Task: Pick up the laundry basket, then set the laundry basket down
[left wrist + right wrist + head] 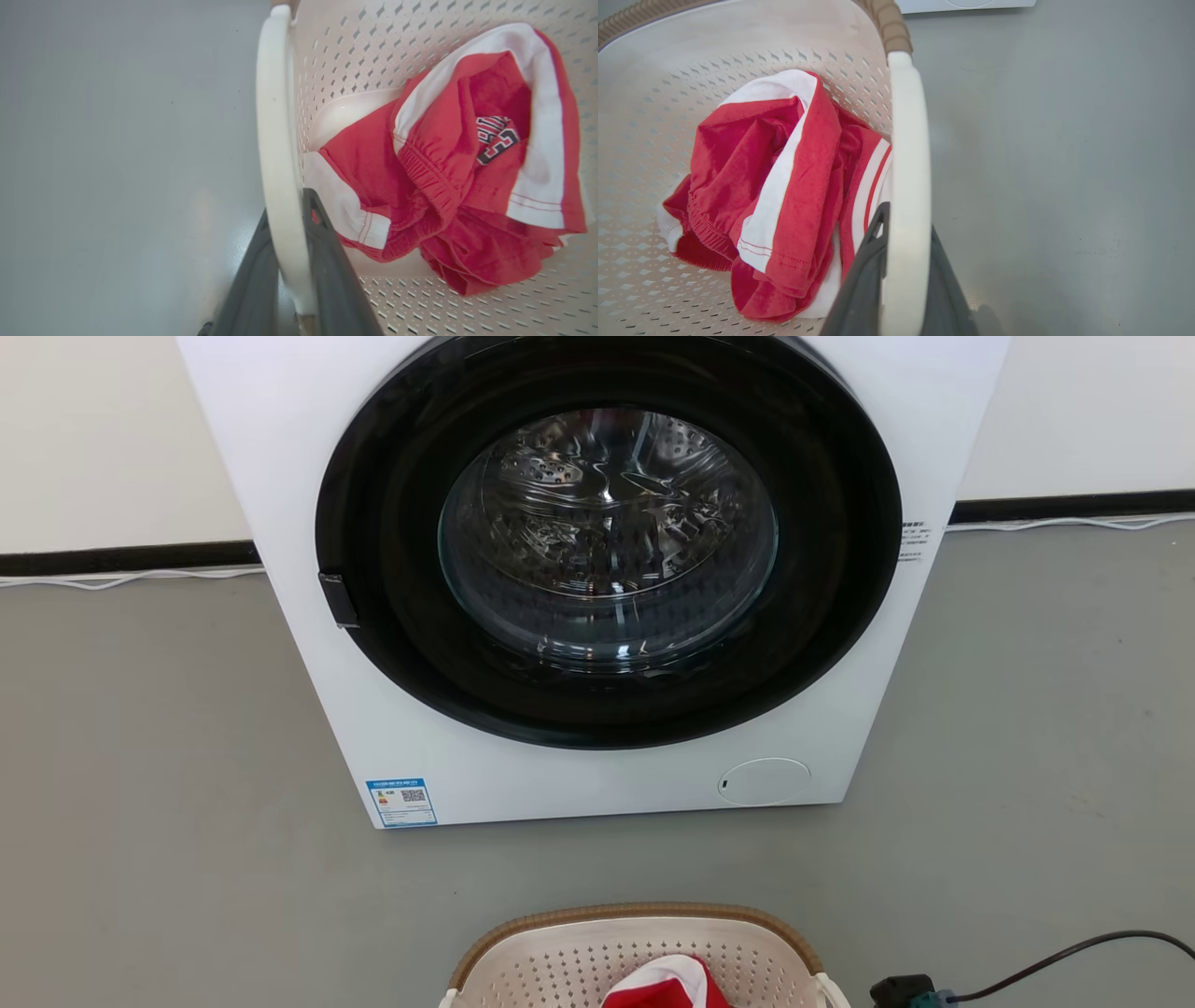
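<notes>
The laundry basket, cream perforated plastic with a brown woven-look rim, shows at the bottom middle of the head view, in front of the washer. A red and white garment lies in it. In the left wrist view my left gripper is shut on one white loop handle, one dark finger on each side of it. In the right wrist view my right gripper is shut on the other white handle in the same way. The frames do not show whether the basket rests on the floor.
A white front-loading washer with a shut round dark door stands straight ahead on the grey floor. A black plug and cable lie at the lower right near the basket. White cables run along the wall's base.
</notes>
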Tool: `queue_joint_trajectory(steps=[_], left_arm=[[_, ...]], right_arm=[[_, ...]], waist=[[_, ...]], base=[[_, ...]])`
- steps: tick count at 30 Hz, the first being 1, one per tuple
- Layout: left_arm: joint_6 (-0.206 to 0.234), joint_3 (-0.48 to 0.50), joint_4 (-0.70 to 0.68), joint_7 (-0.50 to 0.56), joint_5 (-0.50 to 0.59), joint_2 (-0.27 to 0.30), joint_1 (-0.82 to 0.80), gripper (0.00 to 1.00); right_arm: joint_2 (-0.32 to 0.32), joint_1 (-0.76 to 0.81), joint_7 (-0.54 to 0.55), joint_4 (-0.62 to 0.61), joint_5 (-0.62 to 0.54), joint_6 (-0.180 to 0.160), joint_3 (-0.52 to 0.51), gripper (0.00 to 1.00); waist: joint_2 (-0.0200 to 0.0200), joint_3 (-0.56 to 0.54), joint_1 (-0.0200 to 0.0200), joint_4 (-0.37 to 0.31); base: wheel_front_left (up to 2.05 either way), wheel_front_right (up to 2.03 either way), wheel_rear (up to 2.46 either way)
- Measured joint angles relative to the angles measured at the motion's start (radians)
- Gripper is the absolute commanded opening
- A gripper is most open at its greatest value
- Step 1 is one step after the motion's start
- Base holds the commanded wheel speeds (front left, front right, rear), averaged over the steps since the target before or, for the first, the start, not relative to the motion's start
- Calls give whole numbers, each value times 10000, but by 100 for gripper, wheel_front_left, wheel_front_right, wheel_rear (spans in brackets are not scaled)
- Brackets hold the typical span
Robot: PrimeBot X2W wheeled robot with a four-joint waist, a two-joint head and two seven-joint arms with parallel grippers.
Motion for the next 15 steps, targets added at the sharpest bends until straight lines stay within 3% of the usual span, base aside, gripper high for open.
queue_joint_trajectory(steps=[15], left_arm=[[29,-198,13,-92,-144,10,-2,0]], right_arm=[[0,-21,-130,46,244,0,268,0]], waist=[[0,207,0,2]], base=[[0,0,0]])
